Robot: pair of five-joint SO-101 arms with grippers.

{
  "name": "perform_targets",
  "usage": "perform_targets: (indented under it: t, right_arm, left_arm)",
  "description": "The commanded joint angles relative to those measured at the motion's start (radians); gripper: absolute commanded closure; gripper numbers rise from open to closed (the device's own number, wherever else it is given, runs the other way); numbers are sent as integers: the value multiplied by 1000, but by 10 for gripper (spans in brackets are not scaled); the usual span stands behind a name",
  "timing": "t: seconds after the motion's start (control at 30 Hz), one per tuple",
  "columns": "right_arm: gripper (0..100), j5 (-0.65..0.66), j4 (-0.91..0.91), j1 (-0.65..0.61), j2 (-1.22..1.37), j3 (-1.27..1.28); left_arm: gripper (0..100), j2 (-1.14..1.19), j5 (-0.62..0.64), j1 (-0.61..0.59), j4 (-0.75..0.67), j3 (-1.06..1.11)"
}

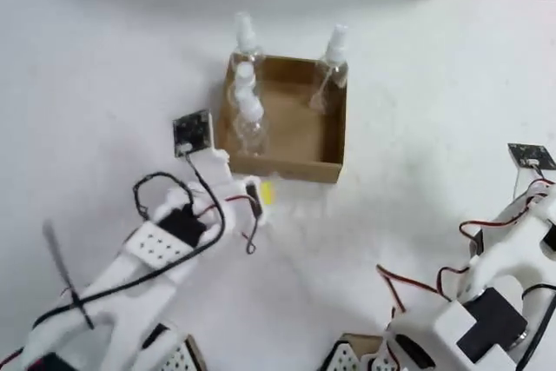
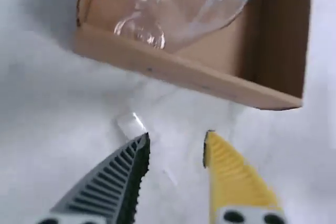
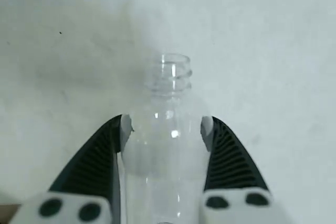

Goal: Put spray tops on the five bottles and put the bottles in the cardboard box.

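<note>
In the high view, we see the cardboard box (image 1: 287,162) in the middle of the white table (image 1: 104,67). Two bottles with spray tops (image 1: 249,115) stand close together in its left part. A third bottle (image 1: 333,62) with a top is at the far right corner. A fourth bottle (image 1: 245,41) with a top is at the far left corner; we cannot tell if it is inside or just behind the wall. The left pincer (image 1: 259,192) is just before the near left corner of the box.

In the left wrist view, this pincer is released: its dark finger and its yellow finger are apart, with nothing between. A small clear piece (image 2: 131,123) lies on the table beside the dark tip. Beyond it is the box with clear bottles inside.

In the right wrist view, the right pincer (image 3: 165,127) is grasping an open bottle (image 3: 173,77) without top by its body, over the table.
</note>
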Motion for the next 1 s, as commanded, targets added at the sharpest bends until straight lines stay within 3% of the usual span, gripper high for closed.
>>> perform_targets:
  t: [0.0,0.73,0.97]
  right_arm:
    - [981,12,10,-2,-44,-29]
    - [981,12,12,-31,-45,-31]
    - [981,12,12,-31,-48,-31]
  left_arm:
    - [815,124,25,7,-26,-77]
    - [789,564,48,-10,-83,-259]
    - [801,573,46,-2,-78,-269]
